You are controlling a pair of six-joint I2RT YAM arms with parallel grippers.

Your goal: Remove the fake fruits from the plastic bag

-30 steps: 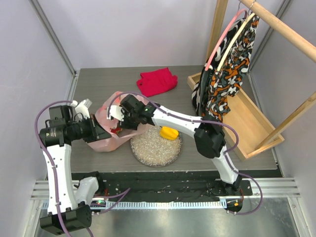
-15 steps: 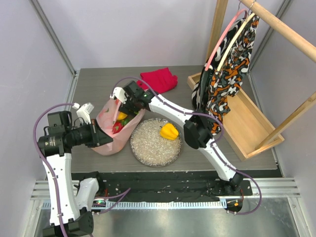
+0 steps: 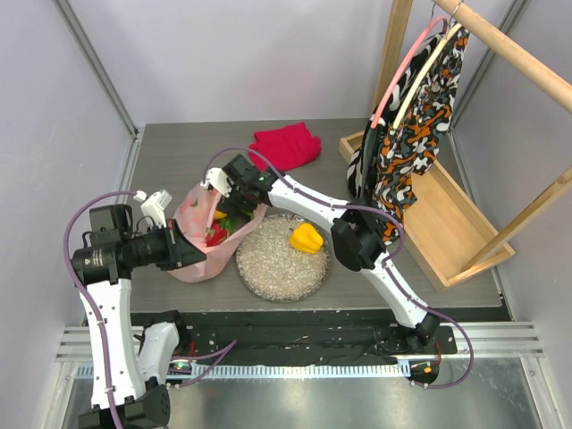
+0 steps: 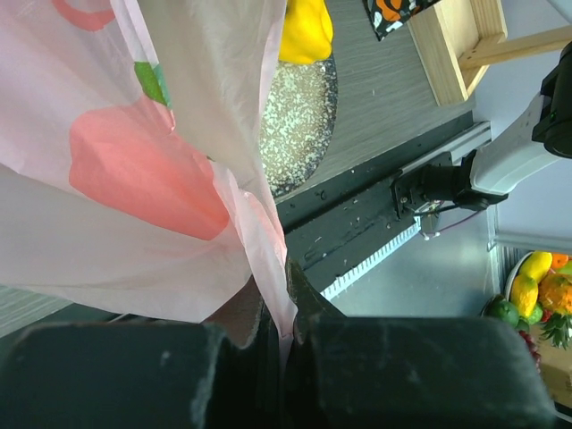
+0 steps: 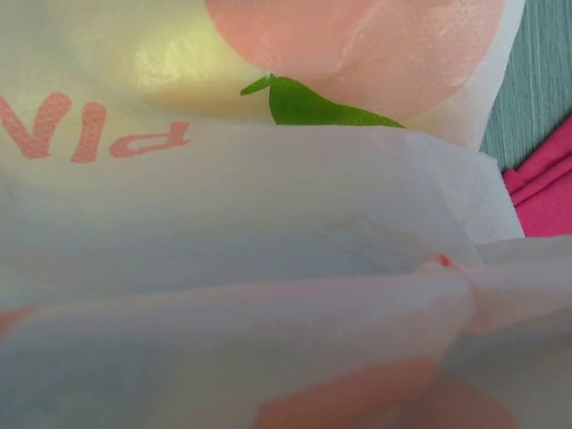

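Grey worktop [image 3: 179,152] carries the pink plastic bag [image 3: 191,263] beside a glittery plate [image 3: 268,268]. Clamped on the bag's left side: the left gripper [image 4: 279,308]. At the far rim, the right gripper [image 3: 217,188]; its spread cannot be told. Inside lie fake fruits [image 3: 214,232]; one yellow pepper [image 3: 307,238] sits on the plate.

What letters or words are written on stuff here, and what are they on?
"PIV": pink letters, roughly as they look, on the plastic bag in the right wrist view. They run off the picture's edge, so the whole word cannot be read.
Nothing else can be read; the bag's print is too small in the top view.
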